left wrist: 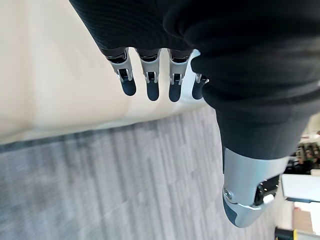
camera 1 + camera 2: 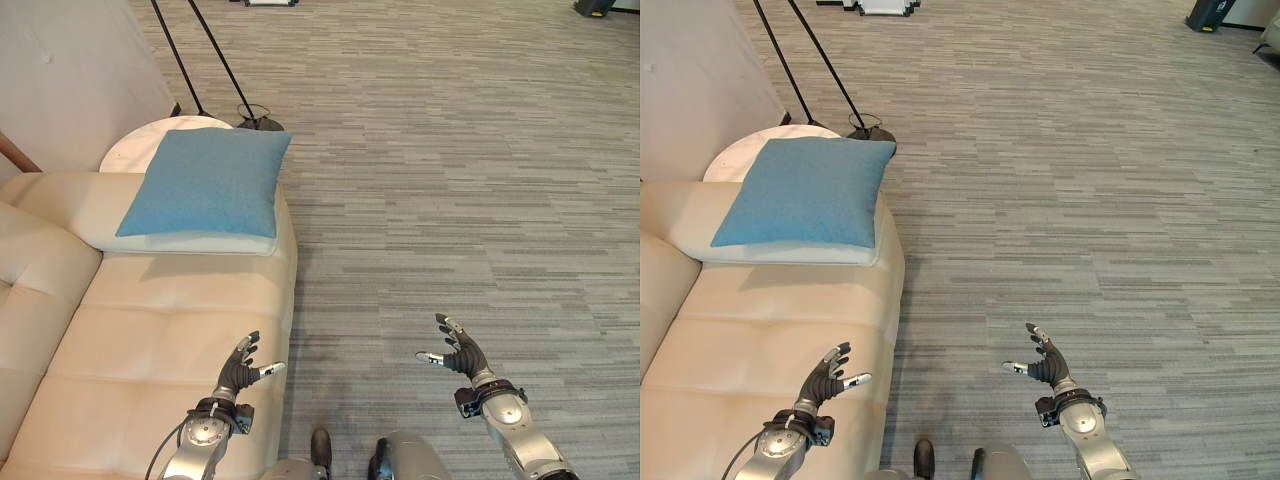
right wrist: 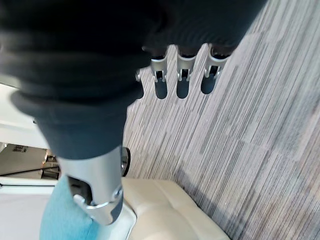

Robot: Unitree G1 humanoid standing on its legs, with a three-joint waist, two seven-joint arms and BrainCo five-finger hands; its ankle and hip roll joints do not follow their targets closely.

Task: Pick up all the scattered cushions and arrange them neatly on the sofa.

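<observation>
— So where is the cushion?

— One blue cushion lies flat on the far end of the cream sofa, on top of a white pad or cushion that shows along its near edge. Its far corner hangs over the sofa's end, just in front of a round white side surface.

— Is either robot hand touching it?

— No. Both are well apart from it, down at the near edge of the scene. The left robot hand hovers over the sofa's seat near its front edge, fingers straight and spread, thumb out to the side, holding nothing. Its own wrist camera shows the fingers in a loose row above the cream seat and the grey carpet.

— And the right one?

— The right robot hand hangs over the carpeted floor, to the right of the sofa. Its fingers are extended and relaxed too, thumb apart, empty. In its wrist camera the fingers point out over the striped carpet, with the sofa's corner and a bit of the blue cushion past the thumb.

— Anything else around?

— Two thin black poles slant up from a dark base on the floor just beyond the round surface. A pale wall stands behind the sofa.
</observation>
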